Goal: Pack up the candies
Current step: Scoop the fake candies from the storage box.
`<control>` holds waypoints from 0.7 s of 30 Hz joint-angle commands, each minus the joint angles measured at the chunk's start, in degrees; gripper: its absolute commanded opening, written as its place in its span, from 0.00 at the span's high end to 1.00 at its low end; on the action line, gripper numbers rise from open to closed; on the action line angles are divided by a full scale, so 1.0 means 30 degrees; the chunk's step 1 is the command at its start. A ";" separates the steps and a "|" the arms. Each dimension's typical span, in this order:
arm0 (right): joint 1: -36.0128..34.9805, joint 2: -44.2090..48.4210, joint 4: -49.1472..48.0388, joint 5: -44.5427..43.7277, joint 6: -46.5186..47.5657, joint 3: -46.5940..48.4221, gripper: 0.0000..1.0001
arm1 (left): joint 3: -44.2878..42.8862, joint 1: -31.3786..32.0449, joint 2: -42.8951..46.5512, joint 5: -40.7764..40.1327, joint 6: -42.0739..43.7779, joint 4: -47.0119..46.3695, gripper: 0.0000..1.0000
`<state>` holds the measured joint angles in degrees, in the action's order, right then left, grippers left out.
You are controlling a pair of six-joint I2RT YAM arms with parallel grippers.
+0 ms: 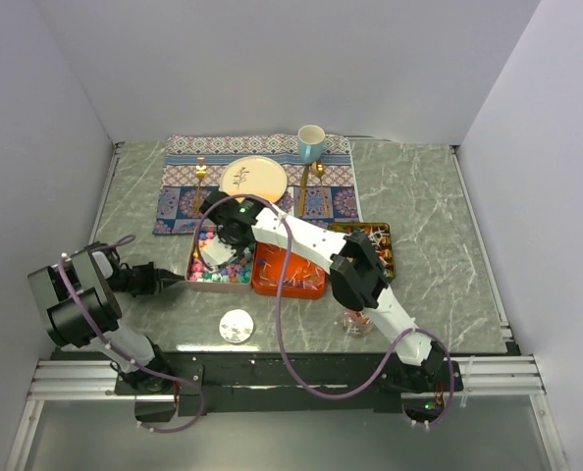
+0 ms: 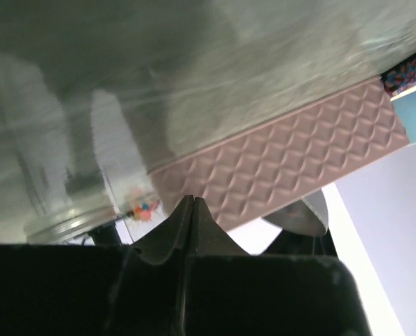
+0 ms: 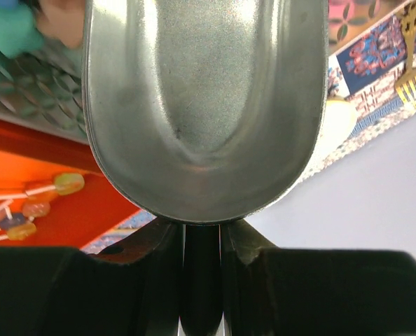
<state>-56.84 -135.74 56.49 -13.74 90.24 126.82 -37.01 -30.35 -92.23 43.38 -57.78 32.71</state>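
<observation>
Over the candies in the pink tin, a metal scoop is held by the right gripper, and the left gripper is pinched shut, empty.

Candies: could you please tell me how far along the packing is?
Early. Done: some candies in the clear container; candies fill three tins. In hand: right fingers grip an empty metal scoop over the pink tin. Remaining: scooping and packing the rest.

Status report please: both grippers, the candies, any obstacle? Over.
Left gripper shut, at pink tin wall. Right gripper shut on empty metal scoop, above pastel candies. No obstacle seen.
</observation>
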 commanded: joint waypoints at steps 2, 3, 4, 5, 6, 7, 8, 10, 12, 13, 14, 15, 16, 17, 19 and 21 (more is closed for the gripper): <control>-0.0594 -0.1860 0.2614 0.1355 -0.0721 0.0406 1.00 | 0.0853 0.1150 -0.1397 -0.0718 -0.1688 -0.0239 0.99; -0.0653 -0.2123 0.2674 0.1530 -0.1042 0.0527 1.00 | 0.0883 0.1151 -0.1368 -0.0718 -0.1717 -0.0239 0.99; -0.0740 -0.2213 0.2645 0.1822 -0.1191 0.0586 1.00 | 0.0999 0.1180 -0.1310 -0.0689 -0.1746 -0.0297 0.99; -0.0799 -0.2300 0.2471 0.1999 -0.1308 0.0615 1.00 | 0.1000 0.1181 -0.1280 -0.0718 -0.1717 -0.0326 0.99; -0.0829 -0.2446 0.2411 0.2175 -0.1599 0.0645 1.00 | 0.1029 0.1181 -0.1222 -0.0718 -0.1717 -0.0327 0.99; -0.0945 -0.2564 0.2381 0.2583 -0.1689 0.0790 1.00 | 0.1088 0.1181 -0.1134 -0.0660 -0.1746 -0.0385 0.99; -0.0975 -0.2681 0.2381 0.2761 -0.1835 0.0878 1.00 | 0.1088 0.1152 -0.1075 -0.0660 -0.1746 -0.0414 0.99; -0.1063 -0.3062 0.2410 0.3200 -0.2216 0.1287 1.00 | 0.1088 0.1151 -0.0929 -0.0630 -0.1718 -0.0414 0.99; -0.1034 -0.3354 0.2906 0.4165 -0.2218 0.1552 1.00 | 0.1118 0.1181 -0.0841 -0.0513 -0.1775 -0.0561 0.99; -0.1005 -0.3385 0.3199 0.4488 -0.2072 0.1698 1.00 | 0.1118 0.1152 -0.0811 -0.0484 -0.1834 -0.0648 0.99; -0.0889 -0.3414 0.3404 0.5129 -0.1984 0.1613 1.00 | 0.1089 0.1180 -0.0782 -0.0397 -0.1863 -0.0823 0.99; -0.0859 -0.3299 0.3552 0.5310 -0.1577 0.1525 1.00 | 0.1059 0.1152 -0.0811 -0.0309 -0.1921 -0.0912 0.99; -0.0771 -0.3239 0.3524 0.5427 -0.1428 0.1147 1.00 | 0.0972 0.1151 -0.0840 -0.0308 -0.1980 -0.0971 0.99; -0.0712 -0.3181 0.3466 0.5574 -0.1310 0.0998 1.00 | 0.0942 0.1151 -0.0840 -0.0250 -0.1981 -0.1029 0.99; -0.0391 -0.3092 0.3319 0.6130 -0.1280 0.0821 1.00 | 0.0796 0.1180 -0.0753 -0.0279 -0.1893 -0.1001 0.99; -0.0011 -0.3180 0.3377 0.6830 -0.1426 0.0908 1.00 | 0.0766 0.1122 -0.0665 -0.0279 -0.1834 -0.0942 0.99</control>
<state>-57.21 -141.43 59.55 -0.69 83.90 131.90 -36.62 -27.66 -91.94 41.65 -60.23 27.59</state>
